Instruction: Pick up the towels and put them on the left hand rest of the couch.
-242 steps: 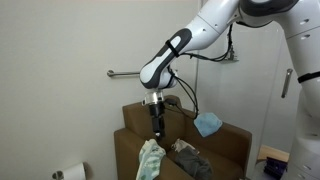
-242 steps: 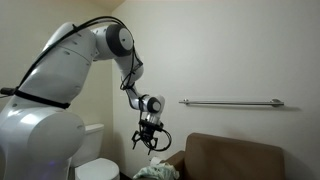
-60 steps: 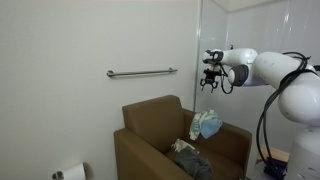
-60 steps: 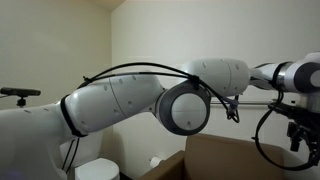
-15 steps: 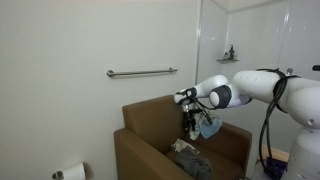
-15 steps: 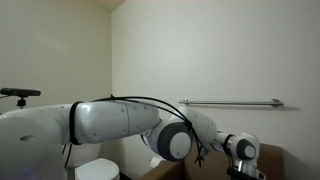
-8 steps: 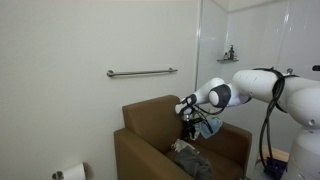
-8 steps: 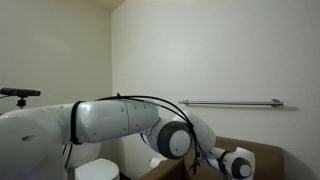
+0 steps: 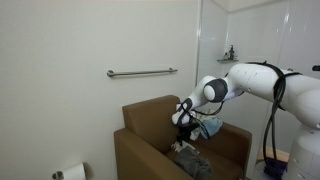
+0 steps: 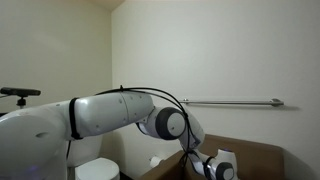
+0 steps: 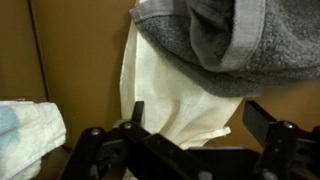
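My claw (image 11: 196,112): spread wide, pinching nothing, low over the couch (image 9: 145,118) seat.
Grey towel (image 11: 210,40): on the seat, just beyond my fingers.
Cream towel (image 11: 165,95): partly under the Grey towel.
Blue towel (image 9: 209,126): on the couch's right armrest.

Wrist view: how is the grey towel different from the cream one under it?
The grey towel is dark; the cream towel is pale. The grey towel looks thick and fuzzy, while the cream towel looks thinner and smoother. The grey towel lies on top and hides part of the cream towel, which sticks out below it in this view. Both are crumpled cloths lying on the brown couch.
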`<state>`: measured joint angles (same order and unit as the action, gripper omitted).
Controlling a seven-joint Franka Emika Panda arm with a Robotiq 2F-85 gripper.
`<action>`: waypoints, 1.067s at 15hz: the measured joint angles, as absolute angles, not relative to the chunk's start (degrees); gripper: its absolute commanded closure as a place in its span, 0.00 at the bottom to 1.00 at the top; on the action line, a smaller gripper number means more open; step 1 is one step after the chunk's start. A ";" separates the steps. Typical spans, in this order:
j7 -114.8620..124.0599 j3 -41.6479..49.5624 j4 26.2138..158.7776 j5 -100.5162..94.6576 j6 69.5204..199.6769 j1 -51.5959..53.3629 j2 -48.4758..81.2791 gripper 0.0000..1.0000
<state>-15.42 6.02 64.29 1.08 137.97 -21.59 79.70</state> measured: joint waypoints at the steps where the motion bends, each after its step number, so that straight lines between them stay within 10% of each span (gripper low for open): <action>1: -12.81 7.14 66.72 1.11 141.26 -20.98 78.98 0.00; 16: -13.80 5.53 87.87 1.07 142.01 -19.11 68.64 0.00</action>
